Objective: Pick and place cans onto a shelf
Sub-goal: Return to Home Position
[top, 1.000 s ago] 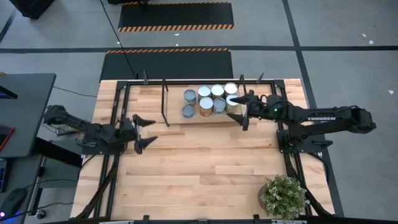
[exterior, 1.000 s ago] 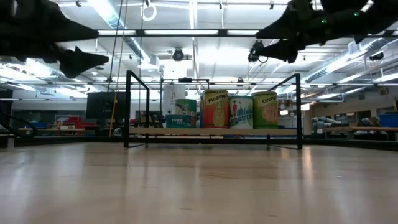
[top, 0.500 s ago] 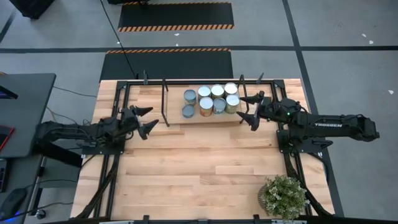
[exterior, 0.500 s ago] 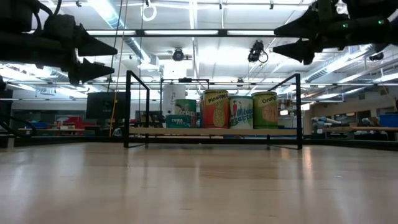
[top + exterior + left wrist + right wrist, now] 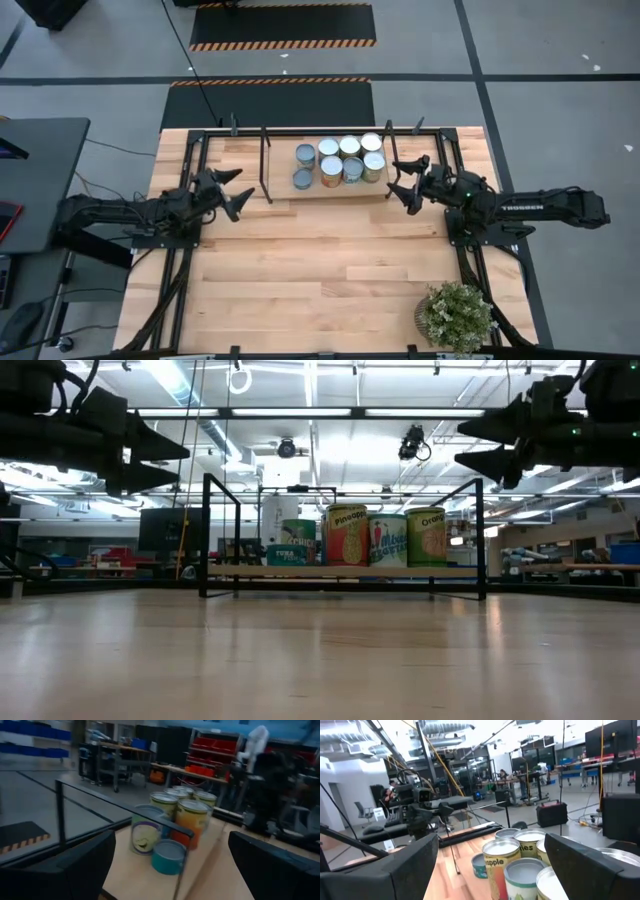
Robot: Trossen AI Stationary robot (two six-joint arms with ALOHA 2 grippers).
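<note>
1. The left gripper (image 5: pixel 238 186) has its fingers spread wide and holds nothing. It hangs off the left end of the shelf (image 5: pixel 340 191), clear of the black end rail, with its tips turned toward the shelf.
2. The right gripper (image 5: pixel 397 176) is also spread wide and empty. It sits just off the shelf's right end, near the rightmost cans but not touching them.
3. The cans (image 5: pixel 340 158) stand upright and close together in two rows on the right part of the shelf board. The board's left part is bare. From above they show round silver or pale-blue tops.
4. The low view shows what the high view cannot. Both grippers, left (image 5: pixel 178 466) and right (image 5: pixel 465 444), float above the level of the can tops. The can labels also show there: a yellow pineapple can (image 5: pixel 348 535) beside a blue-and-white one, and a short teal can (image 5: pixel 290 554) at the left of the group, all on the shelf board (image 5: pixel 400 571).
5. The left wrist view looks between its own dark fingers (image 5: pixel 65 870), set far apart, at the short teal can (image 5: pixel 167 857) in front of the taller ones.
6. The right wrist view looks between its parted fingers (image 5: pixel 395 870) at the near cans (image 5: pixel 515 860), with the left arm beyond the shelf.
7. A potted plant (image 5: pixel 455 315) sits on the table (image 5: pixel 320 270), well apart from the shelf.
</note>
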